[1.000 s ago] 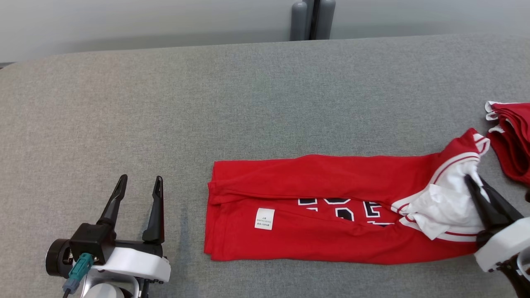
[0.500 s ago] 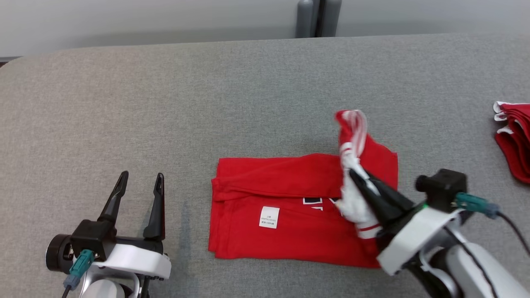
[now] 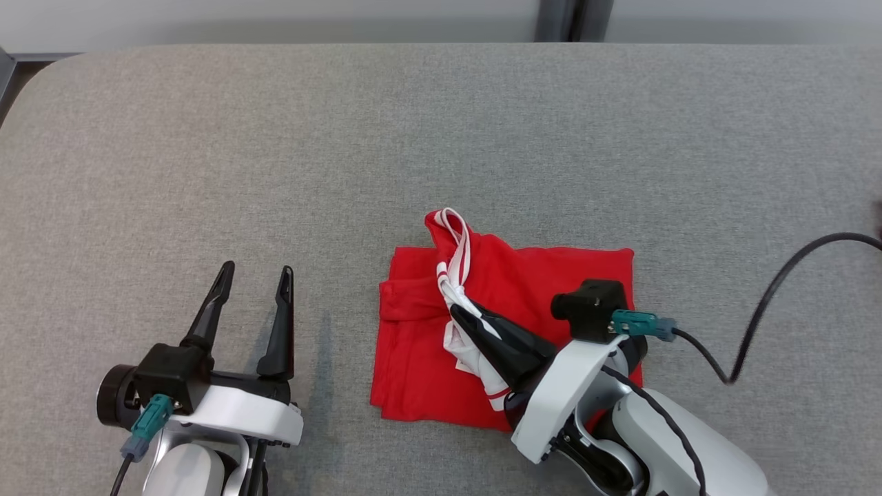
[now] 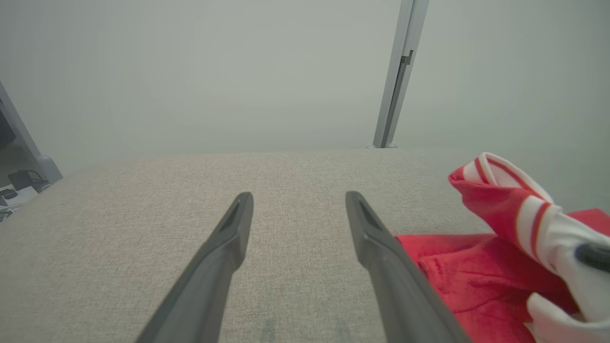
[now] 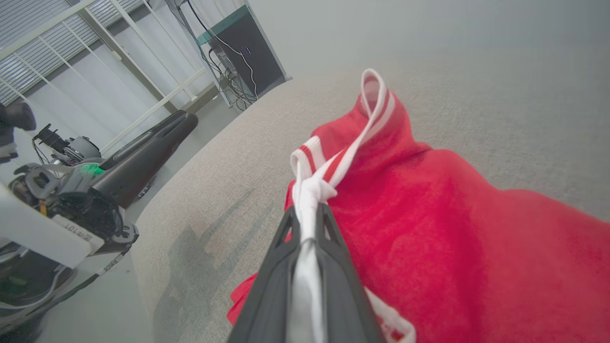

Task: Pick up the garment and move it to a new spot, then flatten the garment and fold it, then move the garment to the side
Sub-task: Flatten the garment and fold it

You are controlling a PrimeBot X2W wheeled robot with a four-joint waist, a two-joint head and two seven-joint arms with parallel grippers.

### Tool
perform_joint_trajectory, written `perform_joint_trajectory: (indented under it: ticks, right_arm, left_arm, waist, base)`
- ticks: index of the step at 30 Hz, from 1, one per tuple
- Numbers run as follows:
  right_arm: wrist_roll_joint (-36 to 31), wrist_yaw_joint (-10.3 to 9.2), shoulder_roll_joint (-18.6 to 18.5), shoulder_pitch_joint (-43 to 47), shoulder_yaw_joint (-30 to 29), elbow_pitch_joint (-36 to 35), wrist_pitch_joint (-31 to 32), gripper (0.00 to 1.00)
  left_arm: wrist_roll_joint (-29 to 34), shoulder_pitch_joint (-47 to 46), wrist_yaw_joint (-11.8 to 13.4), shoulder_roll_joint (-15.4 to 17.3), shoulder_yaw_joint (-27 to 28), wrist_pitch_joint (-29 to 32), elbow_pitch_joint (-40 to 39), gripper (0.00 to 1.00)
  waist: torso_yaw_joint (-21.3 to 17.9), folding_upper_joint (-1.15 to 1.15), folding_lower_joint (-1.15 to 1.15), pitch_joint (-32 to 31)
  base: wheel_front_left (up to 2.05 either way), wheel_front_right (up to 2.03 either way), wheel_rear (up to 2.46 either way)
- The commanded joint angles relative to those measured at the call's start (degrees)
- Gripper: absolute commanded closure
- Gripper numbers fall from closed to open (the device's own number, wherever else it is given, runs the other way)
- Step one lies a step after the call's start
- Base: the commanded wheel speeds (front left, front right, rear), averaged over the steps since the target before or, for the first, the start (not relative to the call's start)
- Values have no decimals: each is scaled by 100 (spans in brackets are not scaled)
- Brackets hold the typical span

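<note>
The garment (image 3: pixel 544 286) is a red jersey with white and red striped trim, lying folded over itself on the grey table, in the head view's lower middle. My right gripper (image 3: pixel 458 315) is shut on its white trimmed end (image 5: pixel 310 190), holding that end over the garment's left half; a striped loop (image 3: pixel 455 238) sticks up past the fingers. My left gripper (image 3: pixel 255 274) is open and holds nothing, held above the table left of the garment (image 4: pixel 476 267), a short gap away.
The grey padded table (image 3: pixel 207 172) stretches wide to the left, back and right. A black cable (image 3: pixel 758 310) arcs from my right wrist to the right edge. A metal post (image 4: pixel 398 76) stands behind the table. Beyond the table's left end are racks and equipment (image 5: pixel 228 47).
My right gripper has carried the garment's white trimmed end leftward over the body, folding it about in half. The camera has shifted, and the red pile at right is out of frame. My left gripper stays open.
</note>
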Motion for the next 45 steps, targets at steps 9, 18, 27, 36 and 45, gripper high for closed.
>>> perform_joint_trajectory:
  ticks: [9,18,27,36,45]
  right_arm:
    - [596,3,54,-500,652,620,-480,0]
    - [780,2,-183,-873,723,489,-1286,0]
    - [-387,2,-572,-258,-1146,102,-1486,0]
    - [-1434,2,-836,1162,-3019,-414,-1488,0]
    - [-1904,2,-787,2070,-3860,-921,-1222,0]
  left_arm:
    - [66,-123,-54,-77,32,1,77,0]
    - [136,-112,-111,-116,92,1,101,0]
    - [186,34,-79,-149,216,1,51,0]
    - [216,184,-66,-111,410,1,-95,0]
    - [233,475,-10,-42,528,1,-235,0]
  waist:
    - [74,0,0,98]
    - [37,0,0,39]
    - [-82,0,0,-163]
    - [-227,0,0,-331]
    - [-378,0,0,-561]
  base:
    - [0,0,0]
    - [0,0,0]
    - [0,0,0]
    - [0,0,0]
    - [0,0,0]
